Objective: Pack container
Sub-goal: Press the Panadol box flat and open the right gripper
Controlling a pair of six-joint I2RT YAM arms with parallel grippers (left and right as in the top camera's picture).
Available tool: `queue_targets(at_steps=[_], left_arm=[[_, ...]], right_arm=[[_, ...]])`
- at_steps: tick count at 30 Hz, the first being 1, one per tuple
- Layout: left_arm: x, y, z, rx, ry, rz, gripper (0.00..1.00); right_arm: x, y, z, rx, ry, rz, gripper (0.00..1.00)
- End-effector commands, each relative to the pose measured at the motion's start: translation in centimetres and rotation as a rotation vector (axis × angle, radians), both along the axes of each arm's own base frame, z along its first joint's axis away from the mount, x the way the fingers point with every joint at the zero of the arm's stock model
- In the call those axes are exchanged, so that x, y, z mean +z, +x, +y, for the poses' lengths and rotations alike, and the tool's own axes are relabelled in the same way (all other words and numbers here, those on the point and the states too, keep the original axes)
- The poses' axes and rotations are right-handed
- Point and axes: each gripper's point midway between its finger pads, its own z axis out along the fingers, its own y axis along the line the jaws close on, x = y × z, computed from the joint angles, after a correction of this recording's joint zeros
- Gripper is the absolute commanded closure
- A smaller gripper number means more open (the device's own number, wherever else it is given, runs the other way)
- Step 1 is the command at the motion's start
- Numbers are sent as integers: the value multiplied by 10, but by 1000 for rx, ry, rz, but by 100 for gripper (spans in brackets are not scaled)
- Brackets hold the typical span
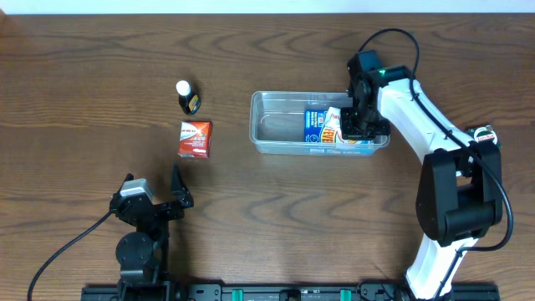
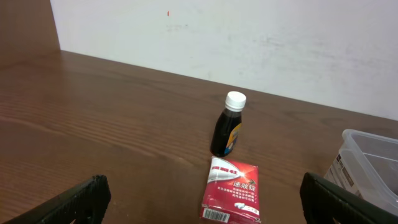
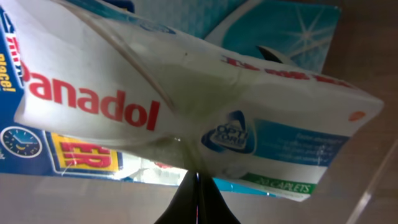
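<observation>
My right pincer (image 1: 358, 125) reaches down into the right end of the clear tub (image 1: 276, 138), which sits right of centre on the wooden table (image 1: 84, 67); in the wrist view its fingers (image 3: 198, 200) are pressed together, their tips against a creased white medicine box (image 3: 186, 106) marked Panadol; whether a fold of the card is nipped between them I cannot tell; from overhead that white box (image 1: 333, 127) lies in the tub's right half beside a blue box (image 1: 315, 125), and the tub's left half is bare.

My left pincer (image 1: 154, 192) is released, fingers (image 2: 74, 202) spread wide and holding nothing, raised well above the table near its front edge, well apart from the tub; ahead of it lies a flat red packet (image 2: 231, 190), and just beyond the packet a small dark bottle (image 2: 227, 127) with a white cap stands upright; both sit outside the tub, to its left; the tub's corner (image 2: 373, 155) shows at the right edge of my left wrist view.
</observation>
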Motion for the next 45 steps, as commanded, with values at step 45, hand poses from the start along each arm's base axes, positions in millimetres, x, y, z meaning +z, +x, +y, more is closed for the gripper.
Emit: queue_targets(at_steps=[45], left_arm=[[-18,0,3,16,1,41,2]], right_arm=[[2,22,0,-2,7,-95,97]])
